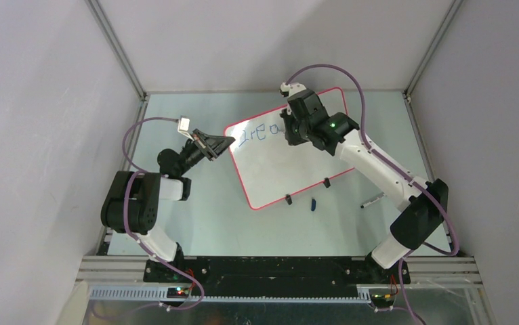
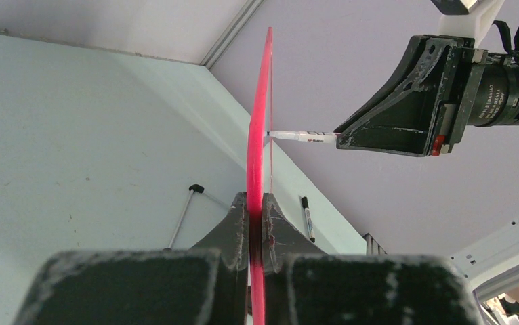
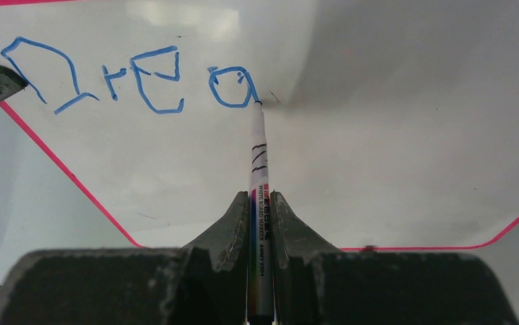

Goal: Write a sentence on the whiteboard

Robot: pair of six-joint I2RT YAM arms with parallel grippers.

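The whiteboard (image 1: 277, 169) lies tilted on the table, white with a thin red-pink rim (image 2: 258, 135). My left gripper (image 1: 224, 144) is shut on its left edge, and the left wrist view shows the rim pinched between the jaws (image 2: 257, 201). My right gripper (image 1: 288, 130) is shut on a whiteboard marker (image 3: 259, 169). The marker's tip touches the board just right of the last letter. The sentence (image 3: 128, 78) is in blue and reads "Drea" on the board's upper part (image 1: 260, 133). In the left wrist view the marker (image 2: 304, 136) meets the board from the right.
A blue cap (image 1: 314, 203) and a second marker (image 1: 373, 200) lie on the table in front of the board. Two black clip feet (image 1: 288, 199) (image 1: 326, 182) sit on the board's near edge. Grey walls enclose the table on three sides.
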